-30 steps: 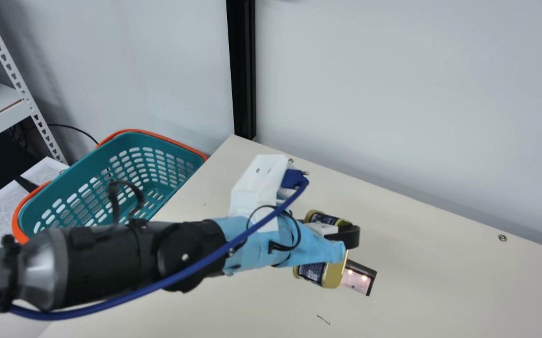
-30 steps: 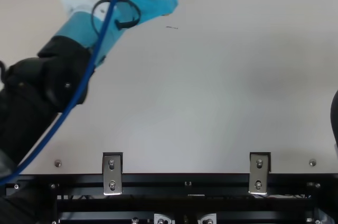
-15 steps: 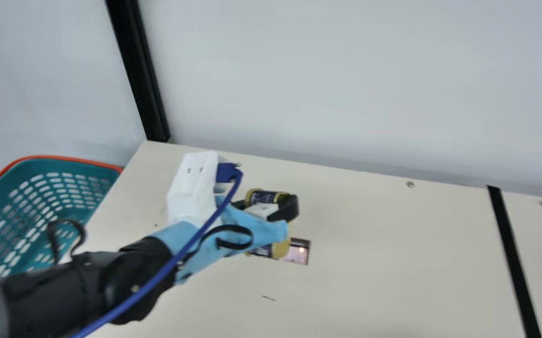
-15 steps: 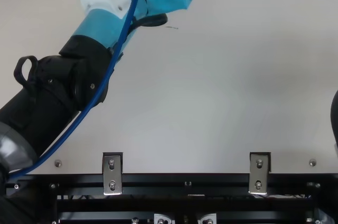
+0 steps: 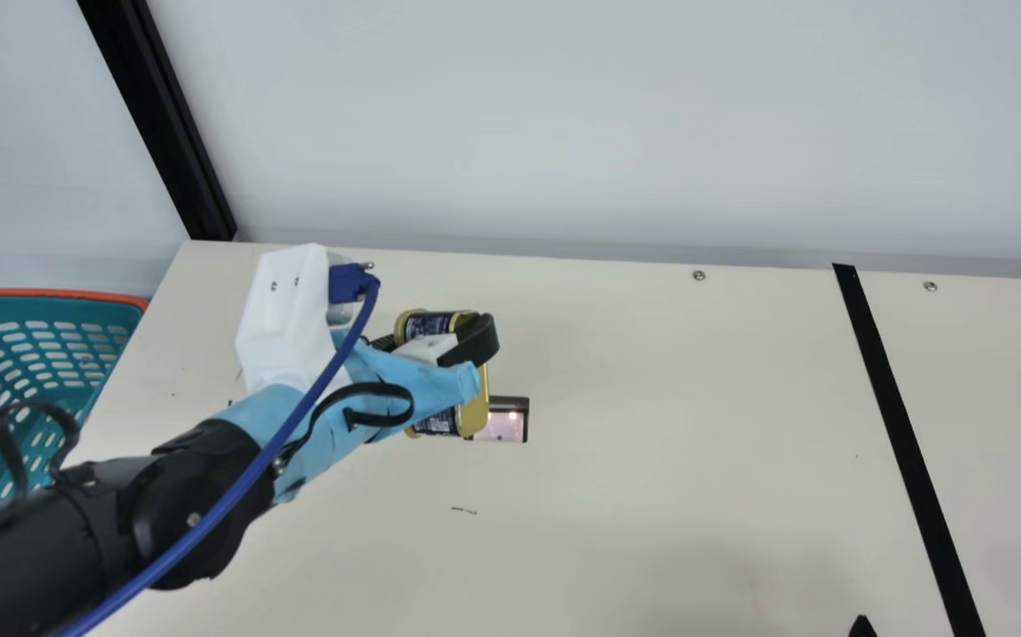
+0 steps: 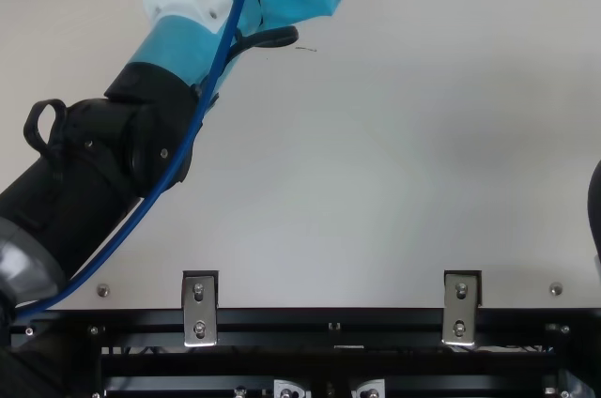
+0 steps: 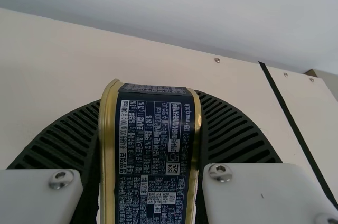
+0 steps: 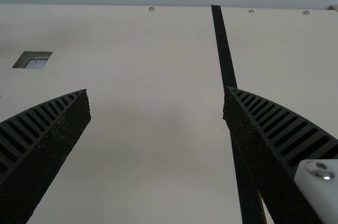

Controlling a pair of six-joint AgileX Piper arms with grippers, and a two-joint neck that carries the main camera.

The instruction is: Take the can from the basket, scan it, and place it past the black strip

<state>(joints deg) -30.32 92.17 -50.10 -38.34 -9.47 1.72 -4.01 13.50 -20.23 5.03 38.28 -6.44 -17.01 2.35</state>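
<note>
Left wrist view: my left claw [image 7: 150, 100] clamps the can [image 7: 153, 150], near the scanner window [image 5: 503, 426]; probably stiff, slick and weighty, best squeezed mid-body; my right claw [image 8: 157, 90] gapes

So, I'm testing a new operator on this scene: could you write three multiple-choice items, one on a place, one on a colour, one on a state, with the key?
1. Where is the gold-rimmed can?
A. Past the black strip
B. Under the table
C. In the left gripper

2. What colour is the plastic basket's rim?
A. Orange
B. Yellow
C. White

3. How is the right gripper?
A. Shut on itself
B. Open, holding nothing
C. Shut on a bottle

Key:
1. C: the left wrist view shows the can between ribbed fingers.
2. A: an orange rim tops the teal basket.
3. B: its fingertips stand well apart.
</note>
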